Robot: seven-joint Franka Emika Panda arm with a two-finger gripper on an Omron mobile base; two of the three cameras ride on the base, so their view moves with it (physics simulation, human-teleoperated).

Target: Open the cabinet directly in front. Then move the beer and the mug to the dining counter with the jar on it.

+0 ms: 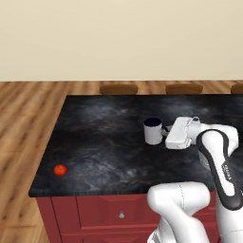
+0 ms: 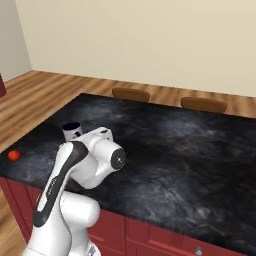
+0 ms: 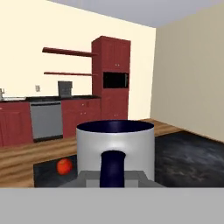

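The mug (image 1: 153, 130) is held upright above the dining counter (image 1: 104, 137), at about 9 o'clock of the gripper (image 1: 165, 134), whose jaws are pinched narrow on the mug's dark handle (image 3: 113, 167). The mug's navy inside looks empty, though only the rim shows. A small red fruit (image 1: 60, 170) lies well apart at 8 o'clock.

I see the mug (image 1: 153, 131) as white-grey outside, dark navy inside, with a dark navy handle. The desk (image 1: 104, 142) top is black with pale grey marbling over a red drawer-fronted base. A small red-orange tomato (image 1: 60, 170) sits near the left corner. Brown stools (image 1: 118, 88) line the far edge.
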